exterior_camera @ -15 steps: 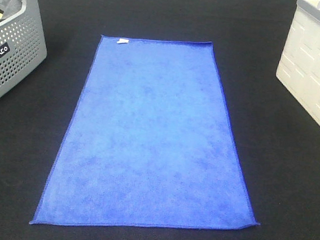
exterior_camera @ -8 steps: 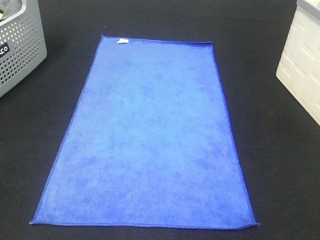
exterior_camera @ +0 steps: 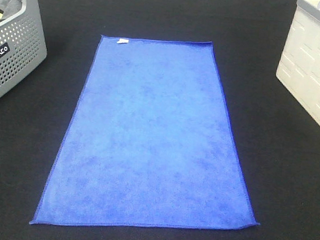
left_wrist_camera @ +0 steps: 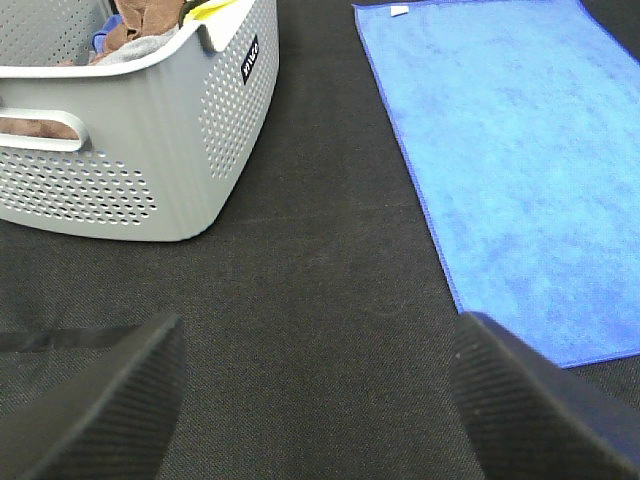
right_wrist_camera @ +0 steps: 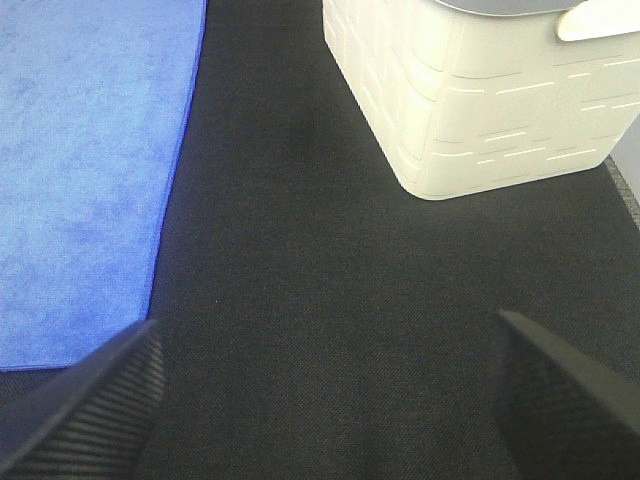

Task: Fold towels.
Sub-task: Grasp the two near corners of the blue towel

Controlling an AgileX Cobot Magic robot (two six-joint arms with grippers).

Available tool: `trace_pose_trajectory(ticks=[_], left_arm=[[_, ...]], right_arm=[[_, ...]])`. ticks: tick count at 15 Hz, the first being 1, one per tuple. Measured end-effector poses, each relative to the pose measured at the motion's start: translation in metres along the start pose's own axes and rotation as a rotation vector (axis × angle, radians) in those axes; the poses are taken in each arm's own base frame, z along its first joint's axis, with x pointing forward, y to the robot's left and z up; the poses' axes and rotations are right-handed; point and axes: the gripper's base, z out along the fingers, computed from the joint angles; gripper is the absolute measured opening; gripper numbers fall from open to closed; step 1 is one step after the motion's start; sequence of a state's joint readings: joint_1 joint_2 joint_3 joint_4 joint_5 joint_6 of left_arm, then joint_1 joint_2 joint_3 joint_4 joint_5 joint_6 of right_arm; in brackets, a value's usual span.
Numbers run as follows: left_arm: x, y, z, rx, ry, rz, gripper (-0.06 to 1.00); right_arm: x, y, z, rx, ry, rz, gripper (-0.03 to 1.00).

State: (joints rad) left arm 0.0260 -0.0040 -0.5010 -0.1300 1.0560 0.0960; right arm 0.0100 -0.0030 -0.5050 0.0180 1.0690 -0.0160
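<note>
Your left fingers (left_wrist_camera: 90, 410) and right fingers (right_wrist_camera: 80, 410) stand spread, grasping nothing; royal-blue rectangular microfibre towel (exterior_camera: 155, 136) lies flat on black fabric surface (exterior_camera: 290, 178), grey perforated plastic basket (exterior_camera: 13, 55) at ten o'clock.

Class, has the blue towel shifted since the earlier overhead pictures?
No. The towel keeps the same position relative to the grey basket, flat and unfolded.

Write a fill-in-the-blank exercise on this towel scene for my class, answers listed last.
The towel spread flat on the table is ____ in colour.
The small tag at its far short edge is ____.
The perforated basket beside it is ____ in colour.
The left gripper and right gripper both stand ____, holding nothing.
Answers: blue; white; grey; open.
</note>
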Motion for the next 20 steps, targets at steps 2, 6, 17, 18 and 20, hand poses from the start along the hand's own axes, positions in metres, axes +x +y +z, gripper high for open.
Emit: trace_pose_trajectory(ticks=[2, 6, 17, 18, 20], left_arm=[[0.000, 0.000, 0.000, 0.000, 0.000, 0.000, 0.71], [0.000, -0.001, 0.000, 0.015, -0.003, -0.011, 0.71], [-0.057, -0.011, 0.073, 0.226, 0.091, -0.466, 0.71], [-0.058, -0.012, 0.088, 0.242, 0.167, -0.509, 0.71], [-0.057, -0.012, 0.102, 0.250, 0.237, -0.515, 0.71]], right_arm=[[0.000, 0.000, 0.000, 0.000, 0.000, 0.000, 0.82], [0.000, 0.000, 0.000, 0.000, 0.000, 0.000, 0.82], [-0.049, 0.010, 0.084, -0.102, 0.321, 0.178, 0.82], [-0.048, 0.012, 0.097, -0.118, 0.388, 0.209, 0.82], [-0.047, 0.014, 0.109, -0.133, 0.453, 0.239, 0.81]])
